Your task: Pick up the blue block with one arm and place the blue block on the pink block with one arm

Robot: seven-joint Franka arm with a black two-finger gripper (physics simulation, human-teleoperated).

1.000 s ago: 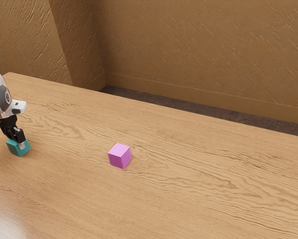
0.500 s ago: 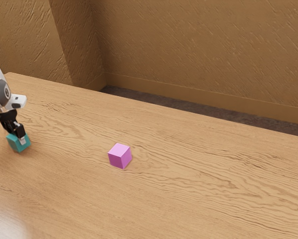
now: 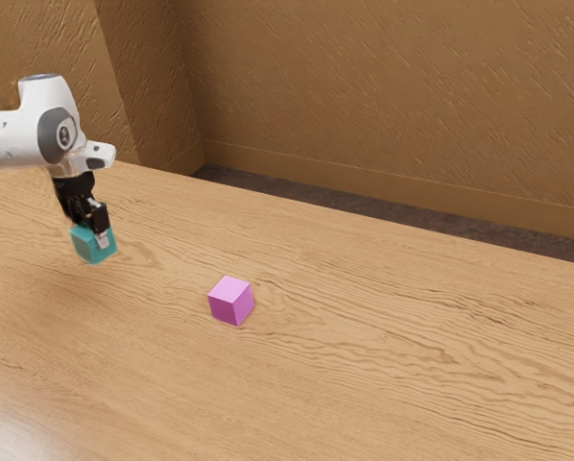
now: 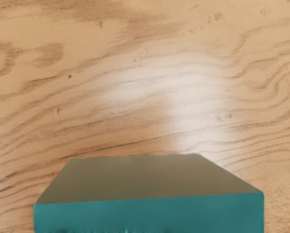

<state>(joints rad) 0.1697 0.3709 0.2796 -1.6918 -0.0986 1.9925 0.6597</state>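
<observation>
Blue block (image 3: 91,248), teal in tone, hangs clear of the wooden table (image 3: 383,355) at the exterior view's left, clamped from two sides between the black fingers of the gripper (image 3: 97,234). The pink block (image 3: 231,300) rests on the table well apart, toward the exterior view's right. In the wrist view, the held block lies just under the hand, with wood grain beyond it.

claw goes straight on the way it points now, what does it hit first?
Bare table, most likely. The claw points down, shut on the blue block, so the block's underside would touch wood first. The pink block sits off toward the exterior view's right, outside that line.
</observation>
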